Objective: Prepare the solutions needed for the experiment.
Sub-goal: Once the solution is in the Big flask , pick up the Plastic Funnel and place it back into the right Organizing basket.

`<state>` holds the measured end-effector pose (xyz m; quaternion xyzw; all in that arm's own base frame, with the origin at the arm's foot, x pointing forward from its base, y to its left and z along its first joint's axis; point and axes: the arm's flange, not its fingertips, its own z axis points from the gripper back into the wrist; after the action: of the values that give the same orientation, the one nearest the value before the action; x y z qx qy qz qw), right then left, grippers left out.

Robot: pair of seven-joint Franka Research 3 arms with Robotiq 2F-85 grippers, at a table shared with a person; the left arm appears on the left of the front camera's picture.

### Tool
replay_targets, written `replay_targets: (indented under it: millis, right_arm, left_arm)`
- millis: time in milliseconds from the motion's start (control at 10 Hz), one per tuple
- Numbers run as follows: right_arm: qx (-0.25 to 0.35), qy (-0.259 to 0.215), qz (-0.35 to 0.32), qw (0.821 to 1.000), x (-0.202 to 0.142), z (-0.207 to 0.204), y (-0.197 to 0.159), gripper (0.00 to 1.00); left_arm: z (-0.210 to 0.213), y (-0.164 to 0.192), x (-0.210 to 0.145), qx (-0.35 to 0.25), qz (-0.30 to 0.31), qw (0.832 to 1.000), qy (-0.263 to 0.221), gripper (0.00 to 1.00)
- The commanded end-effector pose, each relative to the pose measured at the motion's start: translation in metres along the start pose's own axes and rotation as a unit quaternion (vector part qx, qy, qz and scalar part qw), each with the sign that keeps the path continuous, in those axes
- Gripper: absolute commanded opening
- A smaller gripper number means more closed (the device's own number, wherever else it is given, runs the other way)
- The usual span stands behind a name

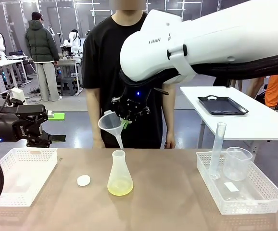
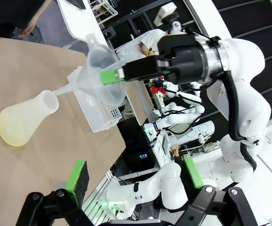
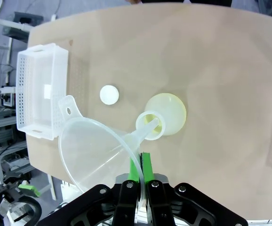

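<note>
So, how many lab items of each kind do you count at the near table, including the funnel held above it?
Conical flask: 1
Funnel: 1
Measuring cylinder: 1
Beaker: 1
White stopper: 1
White baskets: 2
Total: 7

Layout: flask [image 1: 119, 166] central on the table [image 1: 168, 192].
Solutions [image 1: 120, 187] lie in the flask; funnel [image 1: 109, 123], in my right tool [image 1: 126, 122], over its mouth; stopper [image 1: 83, 180] just left; cylinder [image 1: 218, 149] and beaker [image 1: 237, 163] stand in the right tray [image 1: 247, 204].

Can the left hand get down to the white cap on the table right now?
Probably yes: the left hand is open and empty, and the cap lies in the open, apart from the flask.
</note>
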<state>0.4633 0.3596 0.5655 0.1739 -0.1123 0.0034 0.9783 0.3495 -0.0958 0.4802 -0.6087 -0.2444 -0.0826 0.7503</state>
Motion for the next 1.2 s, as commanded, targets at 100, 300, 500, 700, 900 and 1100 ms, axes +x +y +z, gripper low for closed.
replay_targets:
  millis: [100, 300, 500, 700, 900, 1100]
  right_arm:
    - [0.054, -0.036, 0.004, 0.998, -0.007, 0.019, -0.008, 0.0]
    - [0.07, -0.029, -0.005, 0.997, -0.018, 0.036, -0.034, 0.0]
    - [0.064, -0.023, -0.024, 0.997, -0.04, 0.057, -0.073, 0.0]
    - [0.043, -0.031, -0.063, 0.997, -0.071, 0.078, -0.113, 0.0]
    - [-0.015, -0.066, -0.123, 0.99, -0.096, 0.092, -0.156, 0.0]
    - [-0.002, -0.079, -0.157, 0.984, -0.115, 0.095, -0.182, 0.0]
  left_arm:
    - [-0.002, -0.003, 0.0, -0.011, 0.01, 1.0, -0.009, 1.0]
    - [-0.002, -0.003, 0.0, -0.011, 0.01, 1.0, -0.009, 1.0]
    - [-0.002, -0.003, 0.0, -0.011, 0.01, 1.0, -0.009, 1.0]
    - [-0.002, -0.003, 0.0, -0.011, 0.01, 1.0, -0.009, 1.0]
    - [-0.002, -0.003, 0.0, -0.011, 0.01, 1.0, -0.009, 1.0]
    - [-0.002, -0.003, 0.0, -0.011, 0.01, 1.0, -0.009, 1.0]
